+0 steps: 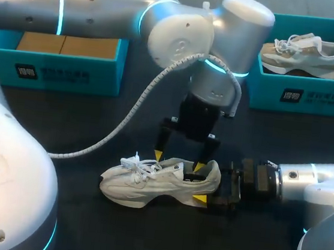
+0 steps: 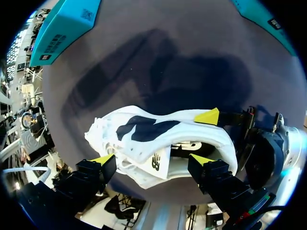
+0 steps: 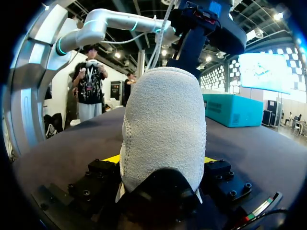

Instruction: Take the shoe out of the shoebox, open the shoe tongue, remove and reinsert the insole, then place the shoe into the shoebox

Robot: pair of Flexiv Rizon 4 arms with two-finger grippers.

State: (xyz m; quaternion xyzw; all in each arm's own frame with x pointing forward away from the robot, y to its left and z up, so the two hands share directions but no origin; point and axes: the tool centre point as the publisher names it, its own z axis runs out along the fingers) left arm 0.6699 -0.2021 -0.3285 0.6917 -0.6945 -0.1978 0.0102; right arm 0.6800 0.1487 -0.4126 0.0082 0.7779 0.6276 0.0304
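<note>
head view showed the white shoe point(image 1: 154, 181) standing on its sole on the black table point(image 1: 84, 212), toe toward my left arm's side, heel toward my right arm. it was out of both boxes. the left gripper point(image 1: 178, 160) hung straight down over the shoe's rear half with its fingers spread apart. one yellow tip was just behind the laces and the other at the collar opening, and neither was pinching anything. the right gripper point(image 1: 211, 187) came in low from the right and was clamped on the heel.

the right wrist view had the grey heel of the shoe point(image 3: 163, 129) standing upright between the right gripper's point(image 3: 160, 160) fingers, a yellow tip pressed against each side.

in the left wrist view the shoe point(image 2: 158, 136) lay under the open left gripper point(image 2: 152, 159), and the dark inside of the shoe was visible through the collar.

at the back of the table, the left shoebox point(image 1: 59, 67) showed a brown cardboard floor. the right shoebox point(image 1: 303, 95) held a second shoe point(image 1: 302, 53).
</note>
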